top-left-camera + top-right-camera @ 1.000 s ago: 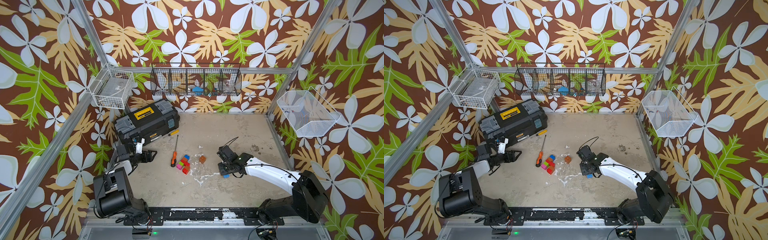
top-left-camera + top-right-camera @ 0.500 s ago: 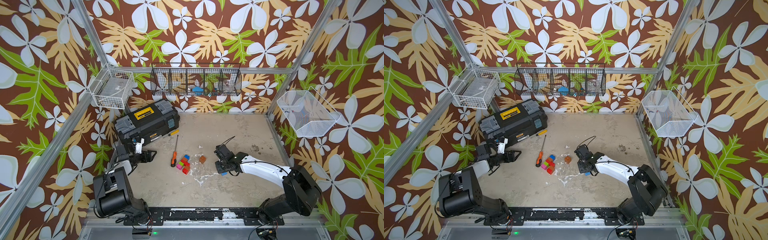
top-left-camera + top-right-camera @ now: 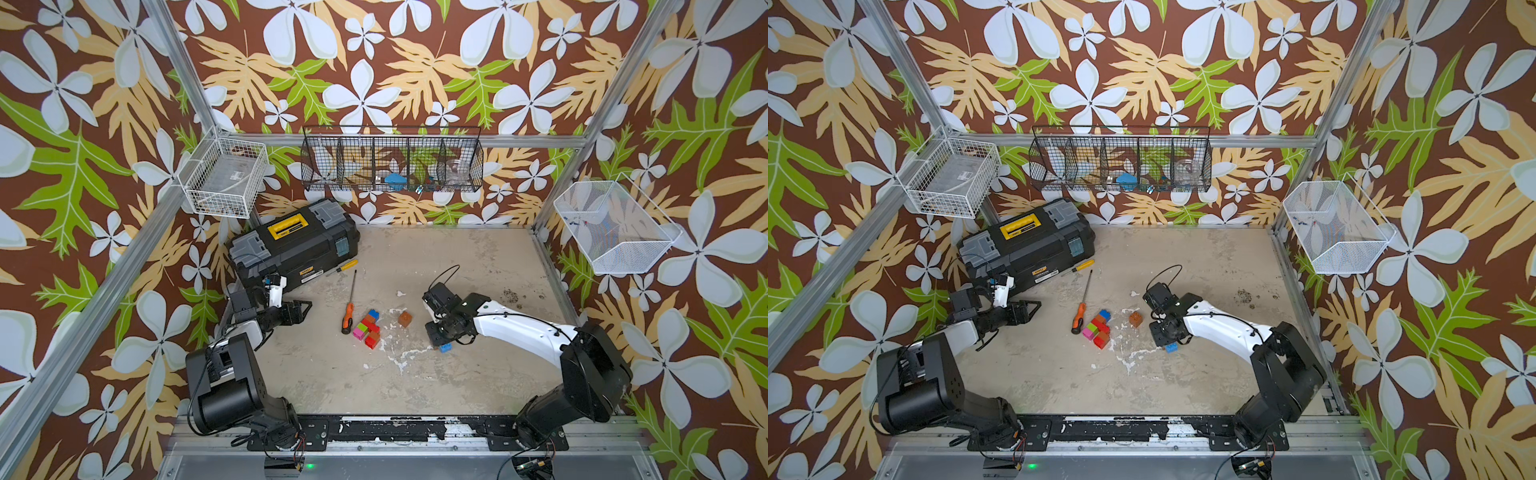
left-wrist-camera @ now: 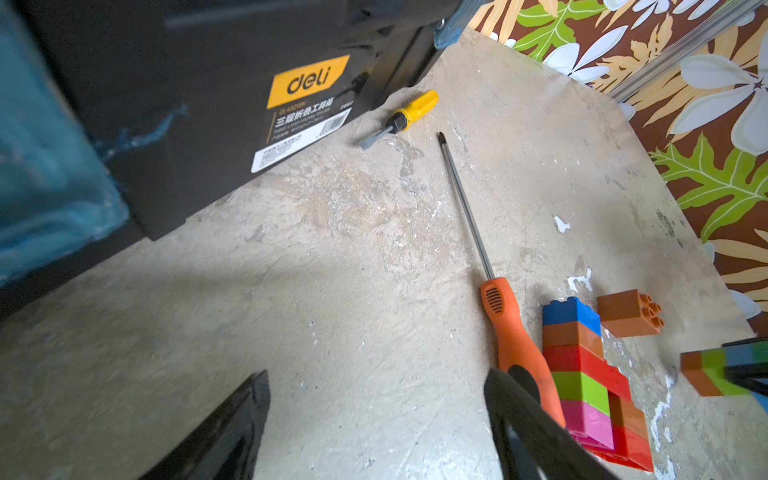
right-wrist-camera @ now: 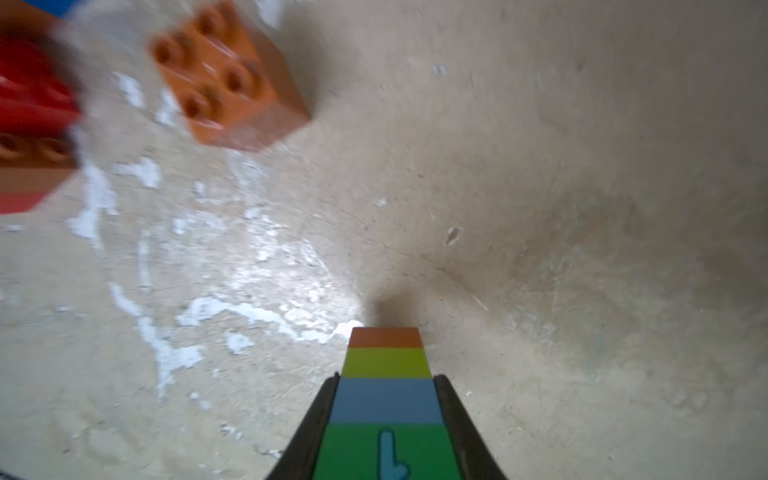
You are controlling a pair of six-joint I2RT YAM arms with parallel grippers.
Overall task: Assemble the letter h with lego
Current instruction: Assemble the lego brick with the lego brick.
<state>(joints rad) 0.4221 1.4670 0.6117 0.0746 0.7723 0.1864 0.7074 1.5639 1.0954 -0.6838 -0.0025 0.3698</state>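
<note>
Left arm (image 3: pixel 248 332) folded low by its base, forearm stretched forward. Left gripper (image 4: pixel 376 378) slanted forward and down, jaws spread wide, nothing between. Right arm (image 3: pixel 519 328) reaching long toward centre, wrist apparently tipped downward. Right gripper (image 5: pixel 386 401) clamped on brick stack (image 5: pixel 386 359), fingers (image 5: pixel 322 409) flanking both sides.

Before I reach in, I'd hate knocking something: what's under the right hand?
A striped brick stack, gripped in the right hand; in both top views only a blue part shows, the rest covered.
</note>
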